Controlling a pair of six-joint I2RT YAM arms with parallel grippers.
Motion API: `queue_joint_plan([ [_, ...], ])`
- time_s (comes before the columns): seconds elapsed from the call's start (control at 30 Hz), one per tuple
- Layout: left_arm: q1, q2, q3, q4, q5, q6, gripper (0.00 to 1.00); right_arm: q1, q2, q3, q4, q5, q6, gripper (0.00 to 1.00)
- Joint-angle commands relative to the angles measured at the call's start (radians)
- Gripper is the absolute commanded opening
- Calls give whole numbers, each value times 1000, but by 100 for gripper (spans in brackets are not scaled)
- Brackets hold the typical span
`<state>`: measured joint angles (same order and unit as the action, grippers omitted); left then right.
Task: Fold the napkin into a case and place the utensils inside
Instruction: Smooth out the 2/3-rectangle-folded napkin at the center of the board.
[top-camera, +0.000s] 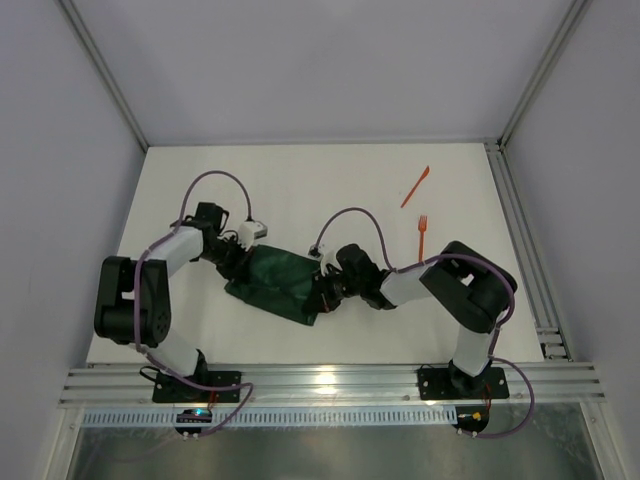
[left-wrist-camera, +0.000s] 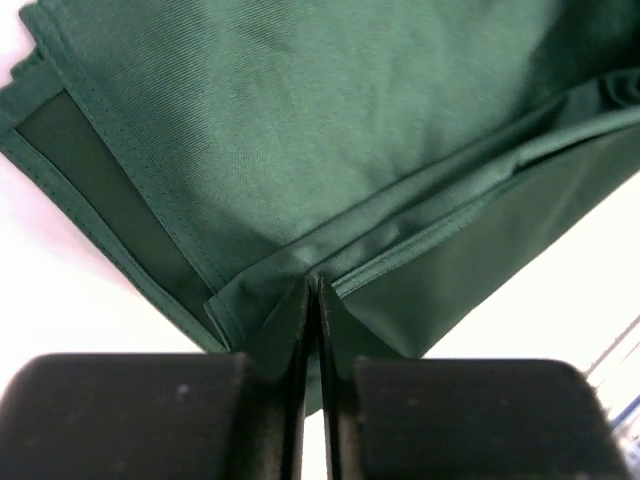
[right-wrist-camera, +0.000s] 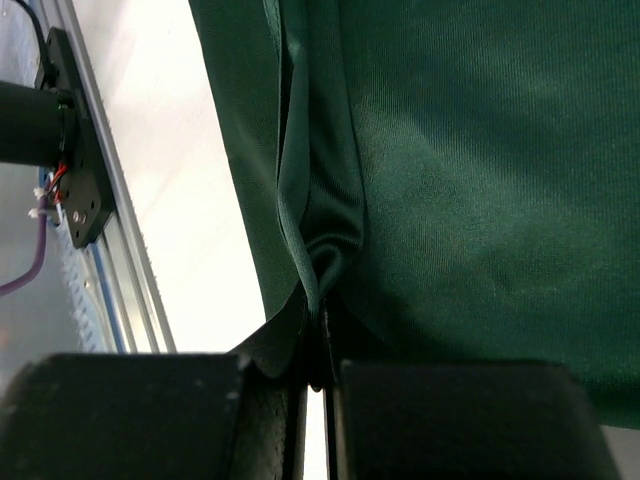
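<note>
The dark green napkin (top-camera: 275, 285) lies folded in layers on the white table between the two arms. My left gripper (top-camera: 240, 262) is shut on its upper left edge; in the left wrist view the closed gripper (left-wrist-camera: 312, 290) pinches a hemmed fold of the cloth (left-wrist-camera: 300, 130). My right gripper (top-camera: 325, 290) is shut on its right edge; in the right wrist view the gripper (right-wrist-camera: 318, 310) clamps a bunched hem of the cloth (right-wrist-camera: 480, 170). The orange knife-like piece (top-camera: 416, 186) and the orange fork (top-camera: 422, 235) lie on the table at the back right, apart from both grippers.
A metal rail (top-camera: 330, 380) runs along the table's near edge, with the arm bases (top-camera: 455, 380) bolted to it. A rail (top-camera: 520, 240) also runs down the right side. Grey walls enclose the back and sides.
</note>
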<state>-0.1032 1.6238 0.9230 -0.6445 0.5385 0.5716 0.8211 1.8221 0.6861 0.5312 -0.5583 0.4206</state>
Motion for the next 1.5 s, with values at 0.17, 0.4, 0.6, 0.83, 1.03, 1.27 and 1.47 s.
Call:
queue_joint_plan([
  [0.17,7,-237,-67,-158,21,77,5,12,-109,-28,-156,-161,-17,4],
  [0.4,5,-240,-70,-110,26,37,0,-13,-109,59,-349,-149,-100,6],
  [0.6,5,-185,-13,-60,81,37,0,-25,-84,79,-343,-132,-102,6],
  [0.83,5,-111,0,6,58,25,0,-36,-63,75,-301,-85,-75,16],
  [1.03,5,-65,5,12,75,22,0,-36,-177,88,-399,38,-112,41],
  [1.27,5,-79,8,22,92,14,0,-34,-297,220,-649,254,-223,56],
  [1.47,5,-84,17,31,115,1,0,-39,-129,412,-659,284,-230,44],
])
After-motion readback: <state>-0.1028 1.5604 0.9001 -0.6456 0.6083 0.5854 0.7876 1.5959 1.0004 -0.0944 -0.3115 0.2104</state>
